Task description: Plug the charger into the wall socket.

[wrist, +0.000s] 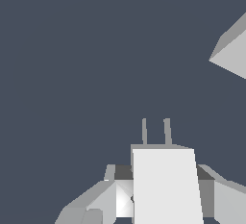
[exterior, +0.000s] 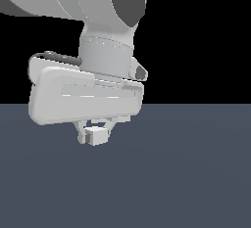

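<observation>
Nearest the wrist lens: charger, a plain white block filling the foreground, two thin grey prongs standing out of its far face. Clamped on either side by grey fingers, gripper narrowed right down onto the block. Beyond the charger, nothing but dark blue-grey floor until one pale corner cuts in at the picture's edge, well apart from the prongs and off to one side of their line: probably the wall socket, though no holes visible, so not certain.

From the exterior view, much less to read. Bulky white hand of the arm close to the lens and blocking most of the scene; small white piece poking out underneath, likely the charger between the fingertips, held clear above the floor. No panel anywhere in that view.

Step in hand, by judgement: grasp done, carry toward the socket under way, insertion not yet begun. Next move calls for swinging the prongs round to face the panel squarely, lining both up with the two holes, then a straight push along the prong axis. Main risk: arriving skewed and striking the panel face instead of the holes.
</observation>
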Motion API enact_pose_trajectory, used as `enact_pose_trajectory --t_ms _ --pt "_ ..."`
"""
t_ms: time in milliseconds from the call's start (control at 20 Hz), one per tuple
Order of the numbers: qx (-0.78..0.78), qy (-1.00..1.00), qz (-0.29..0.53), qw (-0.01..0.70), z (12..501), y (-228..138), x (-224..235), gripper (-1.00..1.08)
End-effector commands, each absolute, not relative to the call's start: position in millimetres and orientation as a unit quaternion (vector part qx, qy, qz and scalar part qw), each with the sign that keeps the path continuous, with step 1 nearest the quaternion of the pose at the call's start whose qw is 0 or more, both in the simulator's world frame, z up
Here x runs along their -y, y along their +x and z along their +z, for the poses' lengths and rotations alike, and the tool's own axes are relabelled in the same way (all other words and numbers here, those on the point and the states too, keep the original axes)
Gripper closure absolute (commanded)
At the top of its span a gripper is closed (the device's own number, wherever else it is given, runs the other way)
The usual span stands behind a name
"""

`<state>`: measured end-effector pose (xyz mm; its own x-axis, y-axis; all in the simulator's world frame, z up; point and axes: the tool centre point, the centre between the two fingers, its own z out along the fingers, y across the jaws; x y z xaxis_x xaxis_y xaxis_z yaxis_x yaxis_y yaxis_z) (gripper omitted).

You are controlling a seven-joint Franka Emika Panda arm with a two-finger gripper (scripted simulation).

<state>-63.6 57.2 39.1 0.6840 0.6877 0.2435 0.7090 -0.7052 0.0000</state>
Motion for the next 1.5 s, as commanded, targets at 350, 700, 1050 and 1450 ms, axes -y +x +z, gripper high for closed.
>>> enact_pose_trajectory --t_ms 350,700,1050,1450 --pt "0.249 -0.960 -0.120 0.032 71.0 -52.4 -40.1 1.08" --pt "0.172 -0.977 -0.122 0.022 88.5 -49.0 -28.6 1.08" --pt "0.130 -0.984 -0.121 0.017 97.7 -48.2 -21.9 1.08" --pt "0.118 -0.986 -0.121 0.015 100.1 -48.3 -20.0 1.08"
